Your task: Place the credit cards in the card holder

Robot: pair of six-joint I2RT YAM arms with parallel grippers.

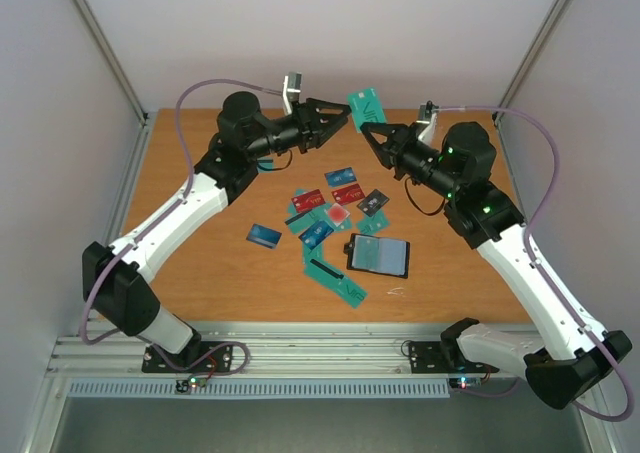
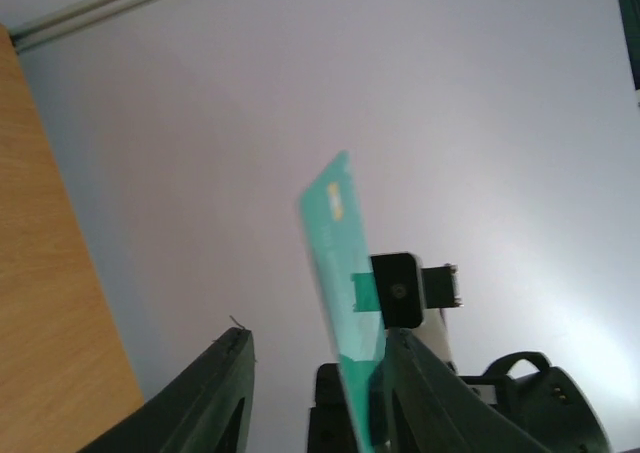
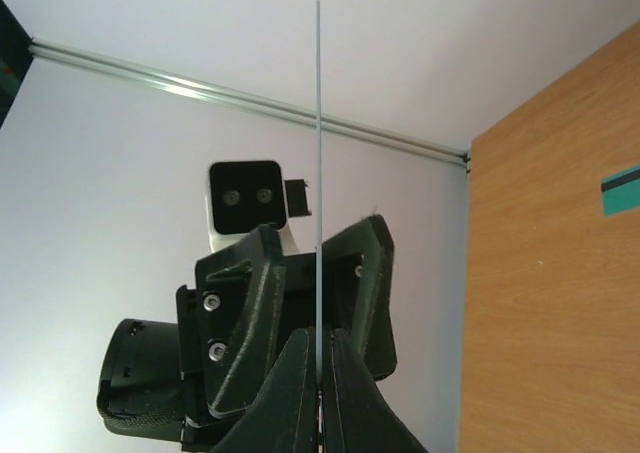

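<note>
The right gripper (image 1: 368,130) is pinching one teal credit card (image 1: 365,101) upright in mid-air, offering it between the spread jaws of the left gripper (image 1: 338,119), probably for regrasping, while the open card holder (image 1: 380,256) is lying on the counter (image 1: 230,283) beside the remaining cards (image 1: 320,218).

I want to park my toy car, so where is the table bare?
Bare wood lies at the near edge of the table, between the left arm and the cards. Also right of the card holder. The middle is crowded.
</note>
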